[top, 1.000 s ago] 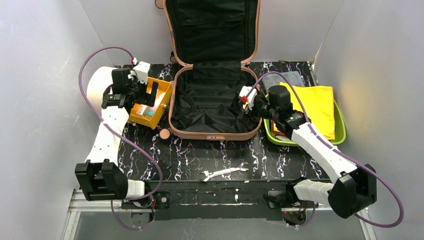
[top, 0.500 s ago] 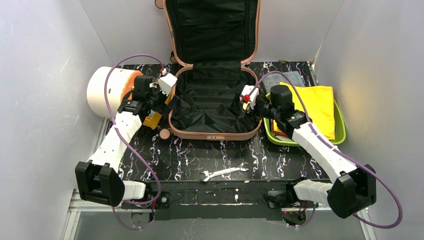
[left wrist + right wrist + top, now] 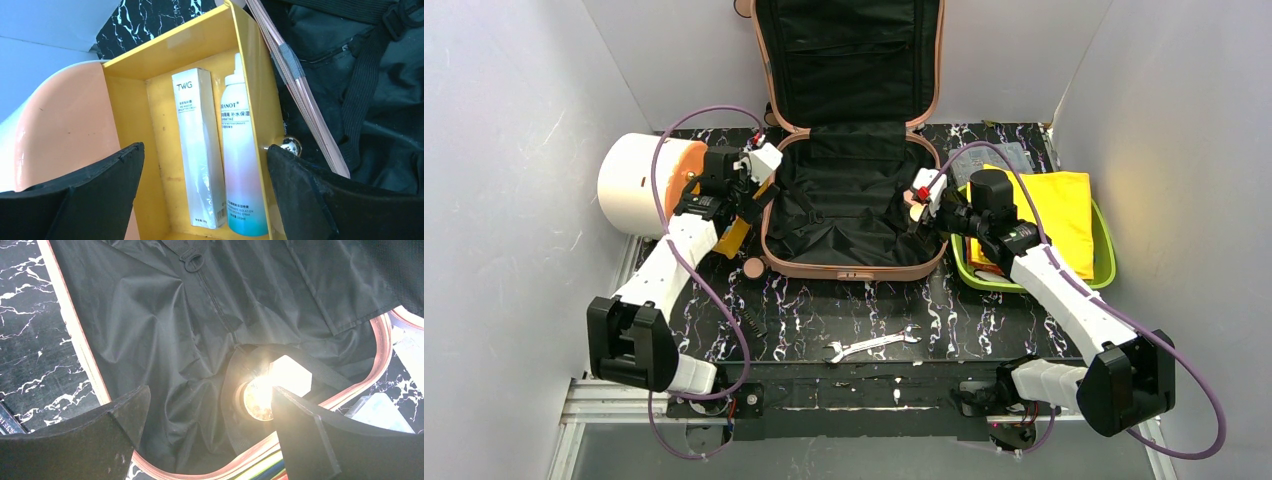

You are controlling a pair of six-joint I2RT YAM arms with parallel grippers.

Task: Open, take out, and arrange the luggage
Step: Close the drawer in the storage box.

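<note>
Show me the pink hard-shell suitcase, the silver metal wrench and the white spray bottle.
Pink hard-shell suitcase (image 3: 844, 212), top view: bare black lining.
Silver metal wrench (image 3: 874, 343), top view: mid-shaft.
White spray bottle (image 3: 241, 160), left wrist view: mid-body.

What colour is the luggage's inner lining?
Black. The luggage shows it best in the top external view.
</note>
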